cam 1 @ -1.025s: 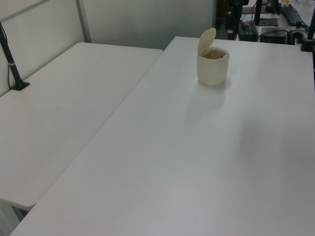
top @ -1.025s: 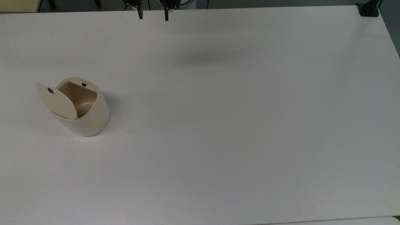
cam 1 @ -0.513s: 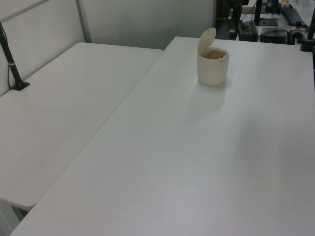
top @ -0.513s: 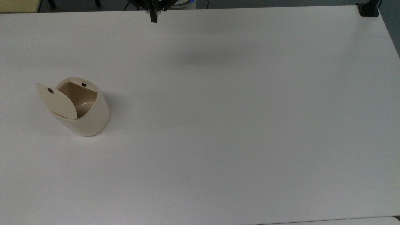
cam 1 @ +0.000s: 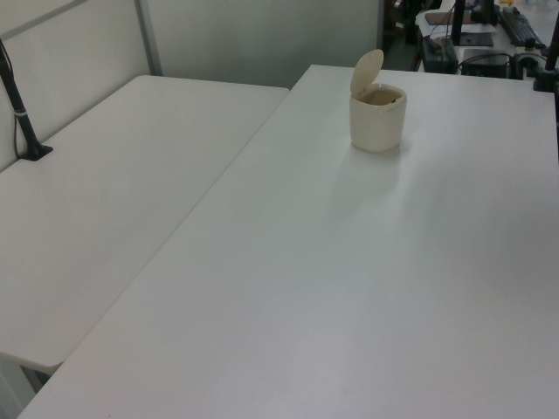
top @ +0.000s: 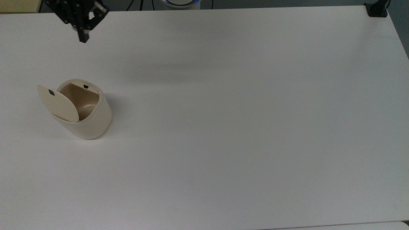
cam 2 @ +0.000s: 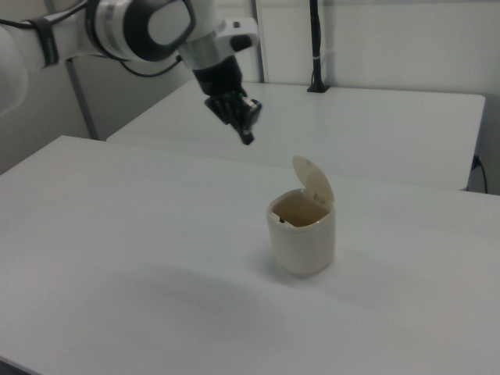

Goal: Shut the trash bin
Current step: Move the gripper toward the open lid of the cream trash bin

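One open trash bin (top: 86,113)

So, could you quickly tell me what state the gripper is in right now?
Gripper: closed, holding nothing, up in the air and apart from the open trash bin.
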Robot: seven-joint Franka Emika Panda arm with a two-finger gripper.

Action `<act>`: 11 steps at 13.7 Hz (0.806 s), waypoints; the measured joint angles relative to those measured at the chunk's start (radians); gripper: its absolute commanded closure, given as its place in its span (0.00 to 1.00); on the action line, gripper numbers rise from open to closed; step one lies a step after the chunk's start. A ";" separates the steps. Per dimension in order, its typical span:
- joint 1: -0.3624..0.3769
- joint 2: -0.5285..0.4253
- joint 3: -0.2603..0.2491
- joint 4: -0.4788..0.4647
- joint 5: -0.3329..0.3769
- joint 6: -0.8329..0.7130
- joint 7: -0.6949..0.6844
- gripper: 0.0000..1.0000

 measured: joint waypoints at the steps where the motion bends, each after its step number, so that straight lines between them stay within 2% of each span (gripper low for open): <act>1: -0.029 0.016 -0.001 0.000 0.000 0.057 0.000 1.00; 4: -0.086 0.079 -0.001 0.000 0.005 0.248 0.001 1.00; 6: -0.102 0.111 -0.001 0.000 0.041 0.357 0.003 1.00; 11: -0.114 0.177 -0.001 0.000 0.058 0.464 0.038 1.00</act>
